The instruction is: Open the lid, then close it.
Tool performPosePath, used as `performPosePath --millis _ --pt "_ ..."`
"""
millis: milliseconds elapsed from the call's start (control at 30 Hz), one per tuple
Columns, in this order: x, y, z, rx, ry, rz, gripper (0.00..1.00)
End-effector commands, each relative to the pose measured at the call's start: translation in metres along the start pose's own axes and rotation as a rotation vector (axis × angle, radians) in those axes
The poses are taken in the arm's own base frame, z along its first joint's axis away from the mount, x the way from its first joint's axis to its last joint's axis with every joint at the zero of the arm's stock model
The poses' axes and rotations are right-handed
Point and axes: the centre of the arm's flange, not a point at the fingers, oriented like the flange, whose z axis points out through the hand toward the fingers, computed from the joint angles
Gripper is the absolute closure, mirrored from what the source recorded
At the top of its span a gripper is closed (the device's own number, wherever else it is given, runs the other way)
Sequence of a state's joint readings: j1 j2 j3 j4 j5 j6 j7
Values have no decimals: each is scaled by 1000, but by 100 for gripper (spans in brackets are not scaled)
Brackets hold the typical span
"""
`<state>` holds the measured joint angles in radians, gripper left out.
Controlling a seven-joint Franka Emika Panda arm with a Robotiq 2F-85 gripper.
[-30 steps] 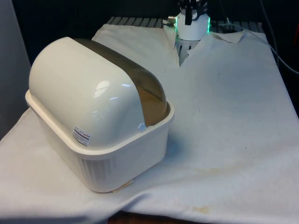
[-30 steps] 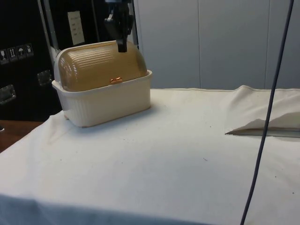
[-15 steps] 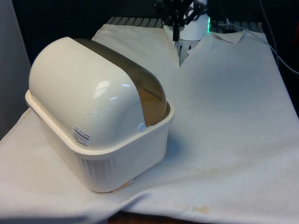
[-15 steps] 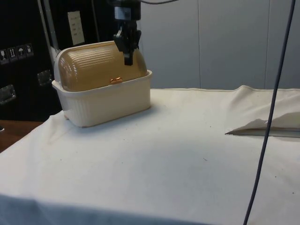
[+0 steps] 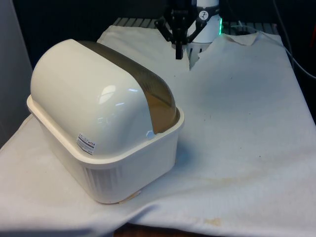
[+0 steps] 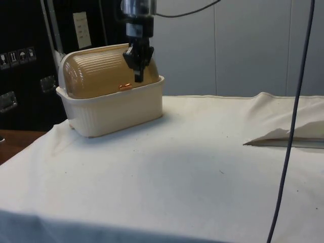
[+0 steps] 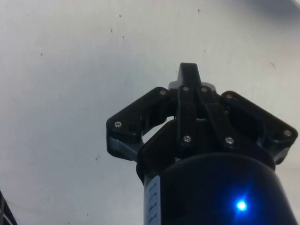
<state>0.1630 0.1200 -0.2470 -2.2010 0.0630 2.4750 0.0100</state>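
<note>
- Front view: cream bread box (image 5: 106, 148) on the white cloth (image 5: 242, 138), toward the front view's left, back turned to the camera. Amber roll-top lid (image 5: 148, 89) curving down over the far side, fully shut. Black gripper (image 5: 178, 53) hanging above the cloth beyond the box, near the table's far end, fingers pressed together, holding nothing.
- Side view: ribbed amber lid (image 6: 101, 73) facing the camera, small orange handle (image 6: 125, 87) at its lower edge, just above the box rim. Gripper (image 6: 137, 78) overlapping the lid's front, beside the handle; touching or not, impossible to tell.
- Wrist view: closed fingertips (image 7: 188, 75) pointing down at bare cloth (image 7: 70, 70).
- Handling, as a judgement: light, stiff, smooth plastic, likely slippery; best hooked or pushed at the orange handle.
</note>
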Motion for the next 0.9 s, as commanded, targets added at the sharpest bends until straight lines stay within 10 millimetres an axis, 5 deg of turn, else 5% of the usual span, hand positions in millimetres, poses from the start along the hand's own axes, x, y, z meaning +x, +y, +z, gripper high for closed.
performPosePath --millis 0,867 --pt "0 0 4 6 9 15 100" --pt "6 0 47 -26 79 165 100"
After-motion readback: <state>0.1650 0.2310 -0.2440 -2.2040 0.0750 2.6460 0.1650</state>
